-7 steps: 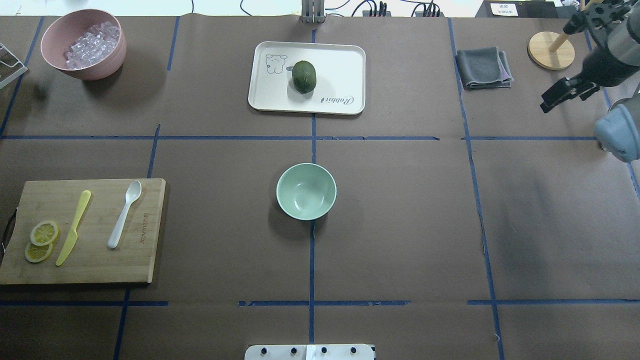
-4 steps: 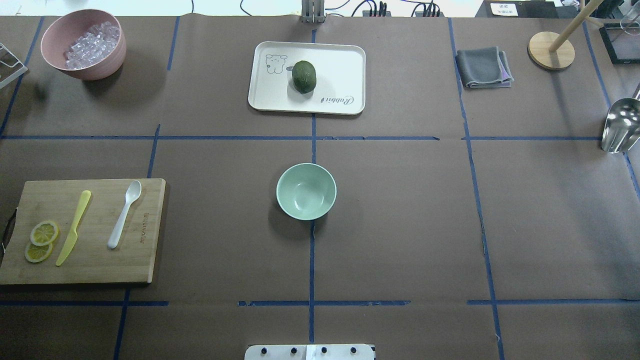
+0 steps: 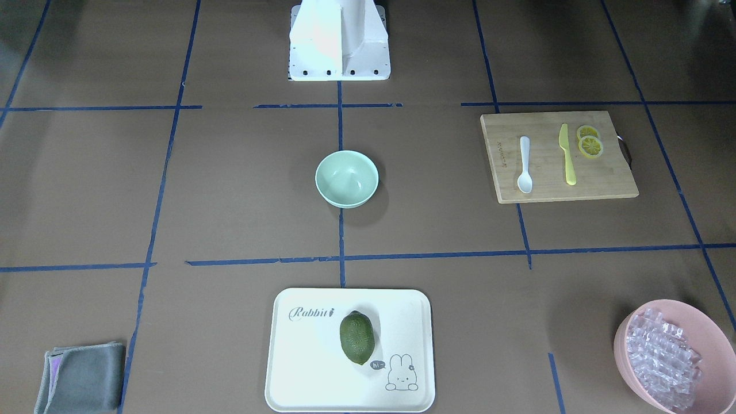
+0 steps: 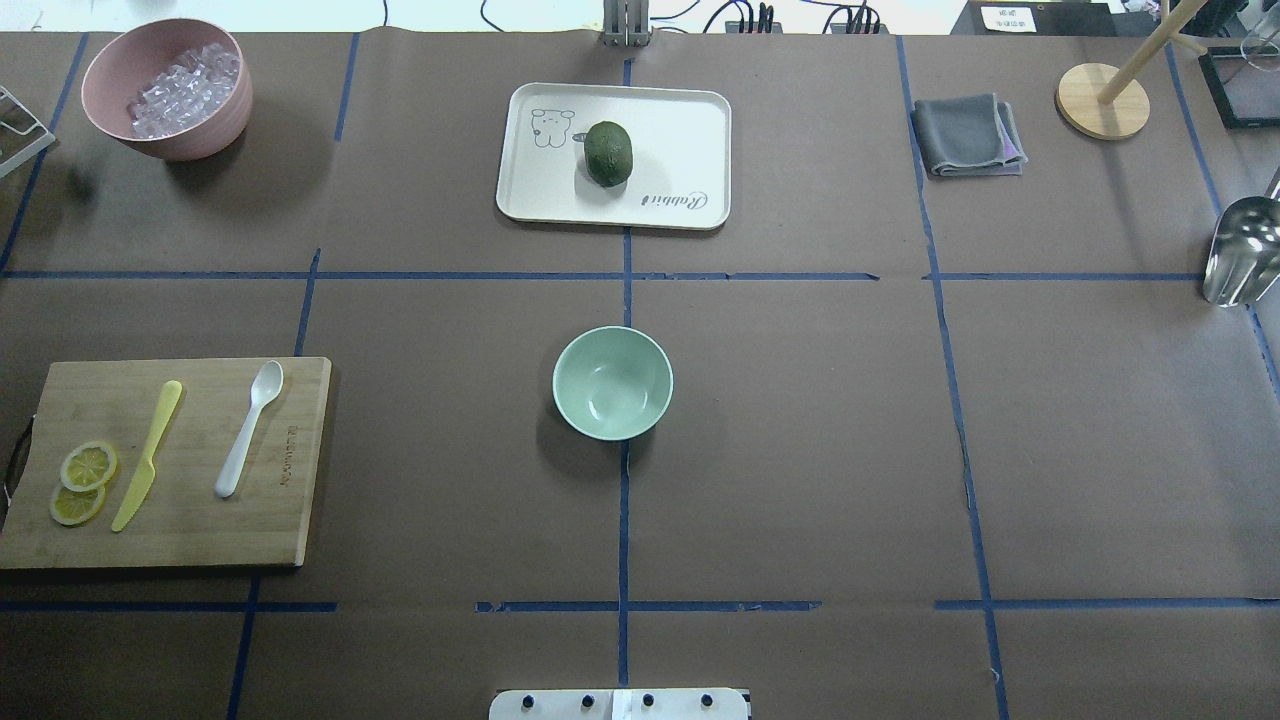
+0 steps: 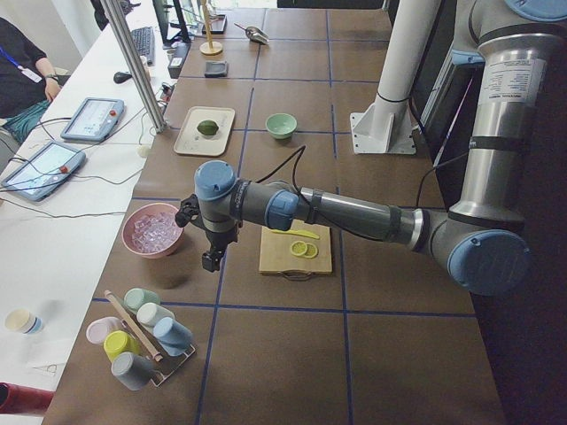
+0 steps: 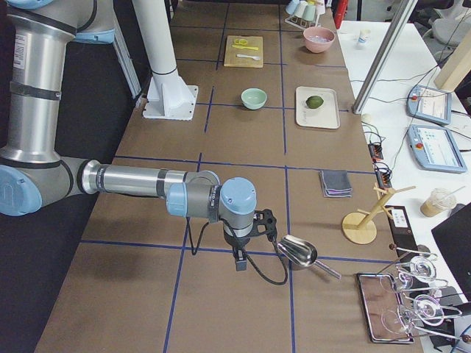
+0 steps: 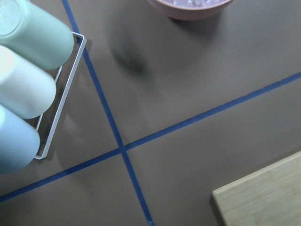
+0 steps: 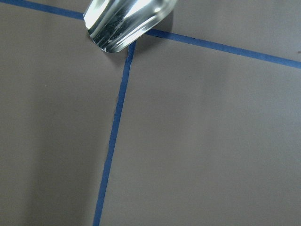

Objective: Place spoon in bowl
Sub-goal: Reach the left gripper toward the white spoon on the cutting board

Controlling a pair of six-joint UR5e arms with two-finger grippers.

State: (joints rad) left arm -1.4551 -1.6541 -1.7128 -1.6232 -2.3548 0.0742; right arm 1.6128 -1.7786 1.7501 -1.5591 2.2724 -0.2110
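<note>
The white spoon [image 4: 248, 430] lies on a wooden cutting board [image 4: 290, 520] at the table's left, scoop pointing away from me; it also shows in the front-facing view [image 3: 524, 164]. The mint-green bowl [image 4: 612, 383] stands empty at the table's middle, far from the spoon. Neither gripper shows in the overhead or front-facing views. In the exterior left view my left gripper [image 5: 211, 261] hangs between the pink bowl and the board. In the exterior right view my right gripper [image 6: 238, 262] hangs beside a metal scoop. Both are open.
A yellow knife [image 4: 148, 455] and lemon slices [image 4: 88, 466] share the board. A pink bowl [image 4: 200, 130] of ice chunks stands far left, a tray [image 4: 680, 130] with a green fruit [image 4: 608, 153] far middle, a grey cloth [image 4: 966, 135], a wooden stand [image 4: 1102, 100] and a metal scoop [image 4: 1240, 250] right.
My right arm has left the overhead view's upper right corner, uncovering the metal scoop. The spoon and bowl have not moved.
</note>
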